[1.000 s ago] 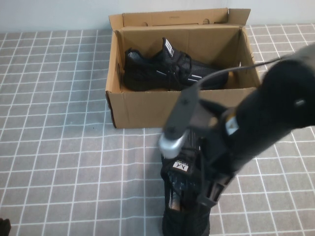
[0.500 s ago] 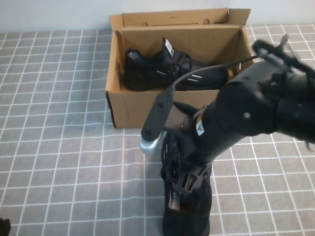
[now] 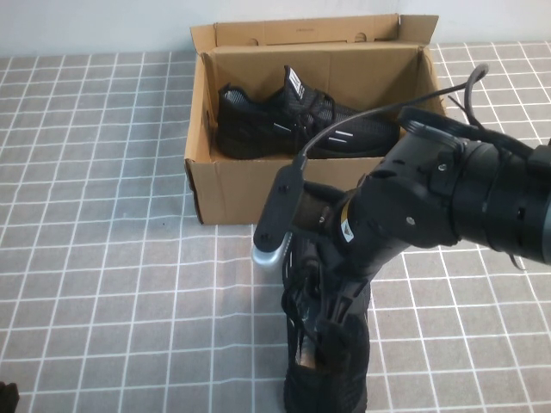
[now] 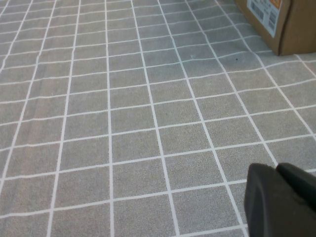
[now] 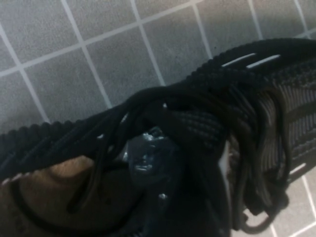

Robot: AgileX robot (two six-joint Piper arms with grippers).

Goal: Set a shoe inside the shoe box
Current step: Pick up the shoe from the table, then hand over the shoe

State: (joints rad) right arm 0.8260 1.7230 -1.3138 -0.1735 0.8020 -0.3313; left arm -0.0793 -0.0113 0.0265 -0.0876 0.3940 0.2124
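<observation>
A black mesh shoe (image 3: pixel 329 389) lies on the tiled table at the front, toe toward the box, mostly covered by my right arm. My right gripper (image 3: pixel 323 325) is down on its laces and collar. In the right wrist view the shoe (image 5: pixel 247 94) fills the picture and the gripper (image 5: pixel 163 182) sits at the shoe's opening, beside the tongue. An identical shoe (image 3: pixel 293 120) lies on its side inside the open brown shoe box (image 3: pixel 258 188). My left gripper (image 4: pixel 279 202) is shut and empty over bare tiles at the front left (image 3: pixel 5 396).
The box's flap lid (image 3: pixel 301 33) stands open at the back. A box corner with a printed label (image 4: pixel 276 19) shows in the left wrist view. A cable (image 3: pixel 362 116) from my right arm arcs over the box's front wall. Grey tiles lie to the left.
My right arm has turned and lowered onto the shoe on the table, its wrist now low over the laces. The left arm, the box and the shoe inside it have not moved.
</observation>
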